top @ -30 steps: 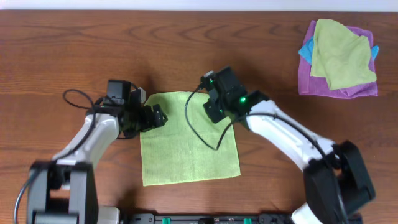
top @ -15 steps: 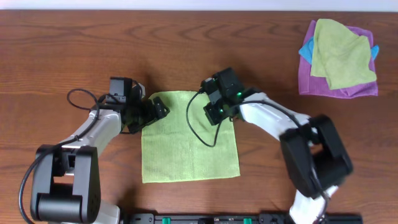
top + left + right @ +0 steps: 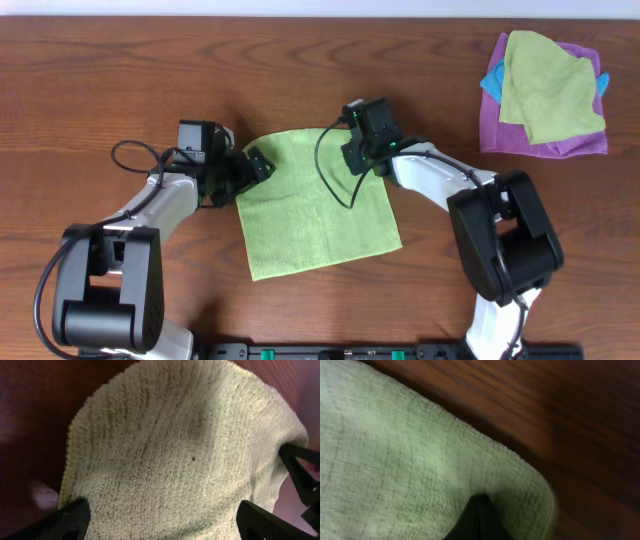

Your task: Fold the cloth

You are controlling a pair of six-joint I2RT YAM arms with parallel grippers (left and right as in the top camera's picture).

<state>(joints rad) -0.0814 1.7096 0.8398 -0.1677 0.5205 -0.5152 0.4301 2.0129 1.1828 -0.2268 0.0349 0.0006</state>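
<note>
Folding needs both far corners held. The cloth (image 3: pixel 318 205) lies flat on the counter (image 3: pixel 120 80), well to the left of the pile (image 3: pixel 545 90). The right gripper (image 3: pixel 362 163) is clenched at the far corner nearest the pile, apparently pinching the cloth, though its wrist view is blurred. The left gripper (image 3: pixel 250 172) is released, jaws straddling the far corner farthest from the pile. Close it low on that corner, then lift both evenly and lay the far edge onto the near one.
</note>
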